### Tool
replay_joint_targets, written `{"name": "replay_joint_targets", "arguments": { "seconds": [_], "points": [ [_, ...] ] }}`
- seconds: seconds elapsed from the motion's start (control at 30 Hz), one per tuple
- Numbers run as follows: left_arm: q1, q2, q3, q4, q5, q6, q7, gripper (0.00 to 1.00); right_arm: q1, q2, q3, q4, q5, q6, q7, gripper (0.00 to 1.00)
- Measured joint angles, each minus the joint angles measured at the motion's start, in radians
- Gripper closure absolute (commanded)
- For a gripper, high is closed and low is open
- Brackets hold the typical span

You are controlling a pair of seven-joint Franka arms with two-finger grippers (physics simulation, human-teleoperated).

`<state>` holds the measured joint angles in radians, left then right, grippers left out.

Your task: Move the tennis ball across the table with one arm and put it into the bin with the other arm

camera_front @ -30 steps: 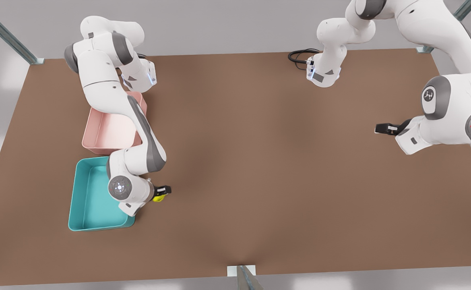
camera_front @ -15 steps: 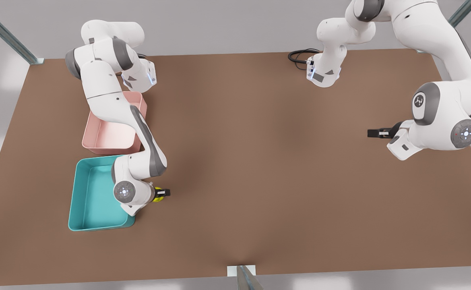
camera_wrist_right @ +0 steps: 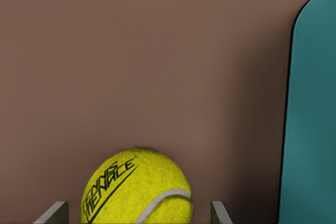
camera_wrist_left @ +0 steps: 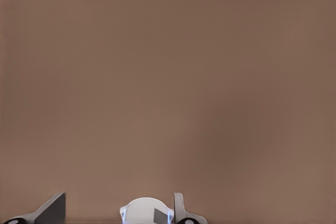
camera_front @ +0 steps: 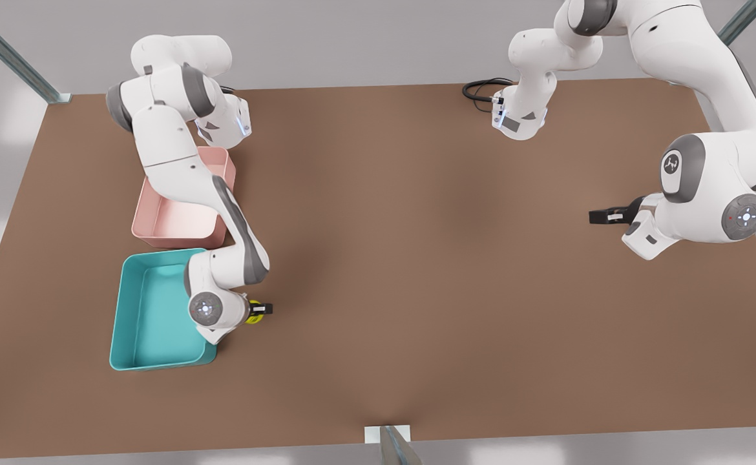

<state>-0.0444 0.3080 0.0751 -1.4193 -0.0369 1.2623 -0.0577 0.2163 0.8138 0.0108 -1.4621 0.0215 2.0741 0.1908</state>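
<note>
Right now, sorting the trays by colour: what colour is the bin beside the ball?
Teal bin, clearest in the front view.

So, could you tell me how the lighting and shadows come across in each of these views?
Front view: soft, even light, with broad dim patches across the table and no hard shadows. Right wrist view: the tennis ball is brightly lit and its print legible, with a dark edge shadow beside the bin. Left wrist view: flat brown, faintly mottled, no glare.

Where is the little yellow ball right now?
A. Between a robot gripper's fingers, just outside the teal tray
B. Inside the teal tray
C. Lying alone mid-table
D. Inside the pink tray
A: the tennis ball sits in the right gripper, beside the bin.
</note>
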Motion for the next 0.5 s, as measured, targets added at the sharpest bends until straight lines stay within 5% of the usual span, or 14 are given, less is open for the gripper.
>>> {"name": "replay_joint_targets", "arguments": {
  "seconds": [0.5],
  "points": [
    [0.005, 0.012, 0.001, 0.001, 0.002, 0.002, -0.038, 0.0, 0.0, 0.023, 0.0, -0.021, 0.003, 0.071, 0.016, 0.0]
  ]
}}
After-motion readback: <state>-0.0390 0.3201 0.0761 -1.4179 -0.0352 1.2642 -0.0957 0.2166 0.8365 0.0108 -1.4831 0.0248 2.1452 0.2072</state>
